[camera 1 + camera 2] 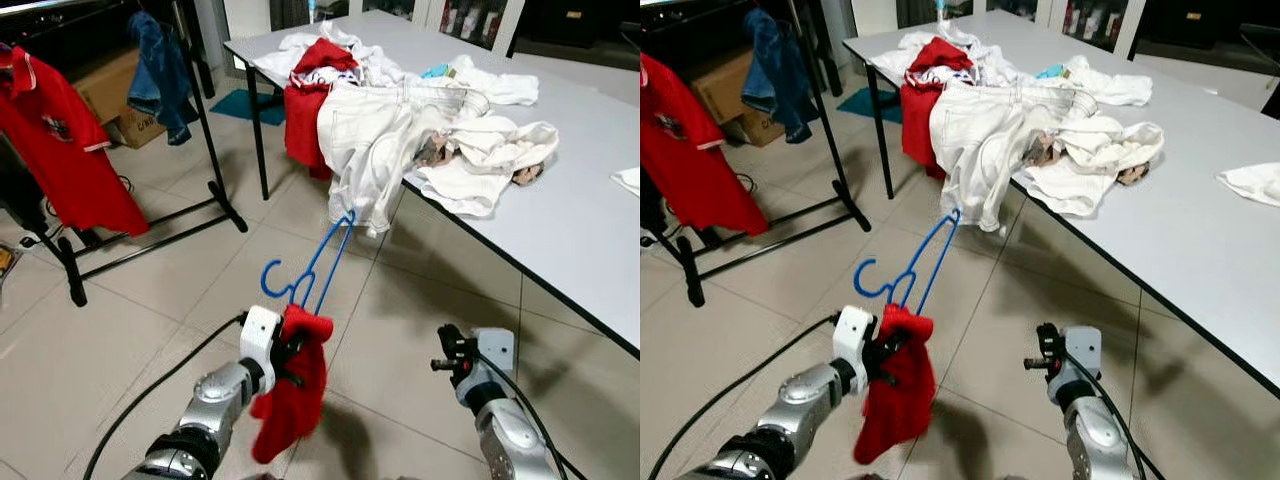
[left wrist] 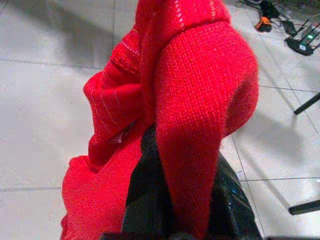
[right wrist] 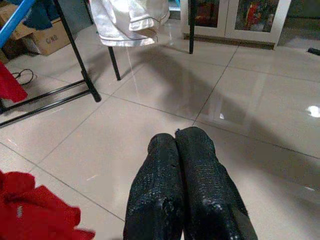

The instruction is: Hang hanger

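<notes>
A blue hanger (image 1: 318,262) slants over the floor, its hook (image 1: 272,281) pointing left and its far end close to the white clothes hanging off the table. Its near end meets my left gripper (image 1: 292,352), where a red knitted garment (image 1: 292,395) is draped and hangs down. In the left wrist view the red garment (image 2: 190,100) covers the black fingers (image 2: 145,200), which are shut on it. My right gripper (image 3: 175,135) hovers low over the tiles, shut and holding nothing; it is also seen at the lower right (image 1: 447,361).
A black clothes rack (image 1: 205,130) at the left carries a red polo shirt (image 1: 62,140) and a blue denim piece (image 1: 160,70). A grey table (image 1: 590,210) on the right holds a pile of white and red clothes (image 1: 400,120). Cardboard boxes (image 1: 118,95) sit behind the rack.
</notes>
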Controlling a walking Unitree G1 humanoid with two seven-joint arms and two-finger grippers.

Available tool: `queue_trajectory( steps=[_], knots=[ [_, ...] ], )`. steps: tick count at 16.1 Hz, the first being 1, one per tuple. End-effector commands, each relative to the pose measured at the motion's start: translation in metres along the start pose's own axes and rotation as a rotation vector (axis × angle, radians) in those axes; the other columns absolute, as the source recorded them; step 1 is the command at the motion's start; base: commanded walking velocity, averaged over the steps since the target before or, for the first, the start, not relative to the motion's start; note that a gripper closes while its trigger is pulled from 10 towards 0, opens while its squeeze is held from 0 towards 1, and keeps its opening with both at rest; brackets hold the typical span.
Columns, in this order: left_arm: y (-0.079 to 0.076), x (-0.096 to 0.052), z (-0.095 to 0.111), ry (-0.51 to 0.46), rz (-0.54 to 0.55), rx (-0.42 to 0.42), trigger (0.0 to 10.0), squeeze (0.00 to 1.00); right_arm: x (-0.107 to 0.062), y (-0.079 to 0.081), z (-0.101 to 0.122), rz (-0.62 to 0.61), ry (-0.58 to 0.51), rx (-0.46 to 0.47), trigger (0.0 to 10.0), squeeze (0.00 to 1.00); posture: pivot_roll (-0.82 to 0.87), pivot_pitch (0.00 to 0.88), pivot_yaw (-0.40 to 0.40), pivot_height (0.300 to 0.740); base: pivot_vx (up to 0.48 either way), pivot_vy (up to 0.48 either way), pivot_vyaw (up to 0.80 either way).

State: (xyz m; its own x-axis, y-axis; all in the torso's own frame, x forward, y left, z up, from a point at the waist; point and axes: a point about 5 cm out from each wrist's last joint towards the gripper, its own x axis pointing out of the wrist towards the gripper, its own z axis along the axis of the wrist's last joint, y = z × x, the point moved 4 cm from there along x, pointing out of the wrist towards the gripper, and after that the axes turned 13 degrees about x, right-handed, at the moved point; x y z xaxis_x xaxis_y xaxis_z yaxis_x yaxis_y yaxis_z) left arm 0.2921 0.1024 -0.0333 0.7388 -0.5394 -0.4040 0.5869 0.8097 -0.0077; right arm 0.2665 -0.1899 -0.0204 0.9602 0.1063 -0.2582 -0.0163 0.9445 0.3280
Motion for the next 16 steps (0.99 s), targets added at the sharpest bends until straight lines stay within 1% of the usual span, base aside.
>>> queue_trajectory(
  steps=[1, 3, 4, 6, 9, 11, 13, 16],
  knots=[
    [0.004, 0.004, 0.013, -0.046, 0.019, 0.021, 10.0, 0.00, 0.001, -0.002, 0.003, -0.005, -0.012, -0.014, 10.0, 0.00, -0.11, 0.000, 0.027, 0.740, 0.000, 0.000, 0.00],
    [0.008, 0.004, 0.014, -0.049, 0.045, 0.014, 10.0, 0.00, 0.001, -0.005, -0.001, -0.006, 0.004, -0.021, 10.0, 0.00, -0.09, 0.000, 0.015, 0.740, 0.000, 0.000, 0.00],
    [0.012, 0.003, 0.011, -0.038, 0.078, 0.004, 10.0, 0.00, 0.001, -0.008, -0.003, -0.010, 0.018, -0.025, 10.0, 0.00, -0.07, 0.000, 0.002, 0.740, 0.000, 0.000, 0.00],
    [0.014, 0.002, 0.009, -0.031, 0.104, -0.010, 10.0, 0.00, 0.002, -0.013, -0.002, -0.015, 0.028, -0.032, 10.0, 0.00, -0.06, 0.000, -0.007, 0.740, 0.000, 0.000, 0.00],
    [0.015, 0.001, 0.005, -0.020, 0.115, -0.017, 10.0, 0.00, 0.003, -0.014, -0.002, -0.011, 0.030, -0.038, 10.0, 0.00, -0.06, 0.000, -0.011, 0.740, 0.000, 0.000, 0.00],
    [0.014, -0.002, -0.004, 0.013, 0.125, -0.026, 10.0, 0.00, 0.002, -0.017, -0.002, -0.015, 0.033, -0.044, 10.0, 0.00, -0.07, 0.000, -0.007, 0.740, 0.000, 0.000, 0.00],
    [0.011, -0.004, -0.010, 0.045, 0.116, -0.010, 10.0, 0.00, 0.000, -0.020, -0.007, -0.031, 0.048, -0.048, 10.0, 0.00, -0.08, 0.000, -0.006, 0.740, 0.000, 0.000, 0.00],
    [0.009, -0.003, -0.010, 0.046, 0.098, 0.004, 10.0, 0.00, -0.001, -0.016, -0.010, -0.021, 0.048, -0.039, 10.0, 0.00, -0.08, 0.000, 0.002, 0.740, 0.000, 0.000, 0.00]
  ],
)
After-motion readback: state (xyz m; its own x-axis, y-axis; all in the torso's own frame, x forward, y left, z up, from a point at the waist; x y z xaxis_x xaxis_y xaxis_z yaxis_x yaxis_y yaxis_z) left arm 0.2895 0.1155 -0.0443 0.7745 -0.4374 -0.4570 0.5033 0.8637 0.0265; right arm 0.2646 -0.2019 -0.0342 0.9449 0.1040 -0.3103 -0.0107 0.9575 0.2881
